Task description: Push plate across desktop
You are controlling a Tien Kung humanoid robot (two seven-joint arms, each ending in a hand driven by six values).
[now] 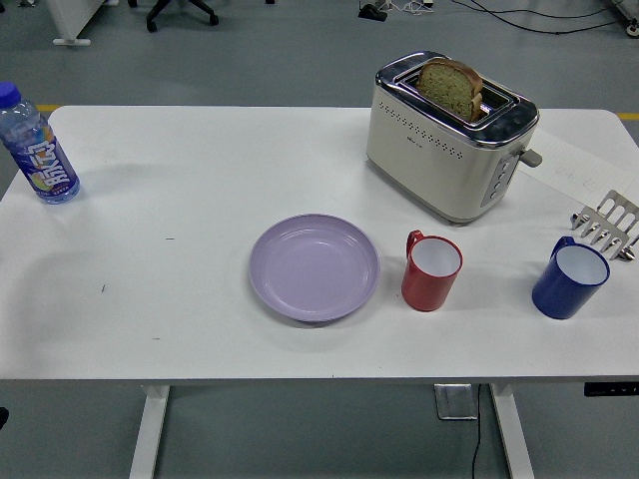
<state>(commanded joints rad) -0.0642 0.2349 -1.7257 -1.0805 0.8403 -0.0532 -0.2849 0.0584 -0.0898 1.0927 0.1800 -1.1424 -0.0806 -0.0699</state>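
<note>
**Plate untouched, no robot hand over the tabletop**

The lilac plate [314, 267] lies flat on the white tabletop [200, 200], a little toward the near edge from the middle, and it serves as the landmark here. Neither robot hand shows anywhere in the head view, so how open the fingers are, and whether they hold anything, cannot be told. Nothing touches the plate, and the push looks not yet begun.

Just to the right of the plate stands a red mug [431, 270], close to the plate's rim but apart from it, its handle turned toward the plate. Farther right of the plate is a blue mug [570, 280], and beyond that a metal tool [607, 226] near the table's right edge. Behind and to the right of the plate sits a cream toaster [449, 140] with a slice of bread [450, 88] standing in its slot. Far to the left and behind the plate, at the table's corner, is a water bottle [35, 147].

To do the step well, the open ground matters: left of the plate, and straight behind it, the surface is bare, while the right side is crowded. A push leftward or away from the robot seems safest; a push rightward would likely knock the red mug. Contact should probably come low on the rim, fingers flat against it, pressing level and not downward, since a shallow plate may tip or spin if struck off-centre. Slow, steady travel would keep it sliding straight.
</note>
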